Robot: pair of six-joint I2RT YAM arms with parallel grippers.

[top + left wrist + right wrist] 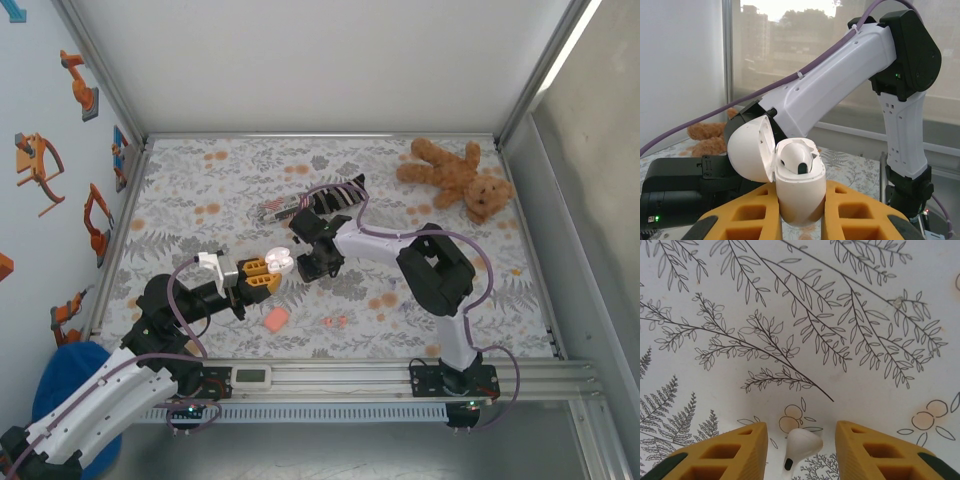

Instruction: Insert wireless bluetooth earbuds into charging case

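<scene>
My left gripper [801, 220]: clamped tight on white case [800, 197], held upright between yellow fingers. Lid [752, 150] swung open to left. One white seated bud [796, 156] sits in case.

My right gripper [800, 426]: jaws partly open, low over floral cloth [790, 315], straddling white loose bud [802, 444]. Gap on each side, neither finger touching it. Loose bud seems to lie on cloth.

Top view: coral case [275, 319] and coral buds [335, 322] lie on cloth, just on my bases' side of both grippers.
</scene>
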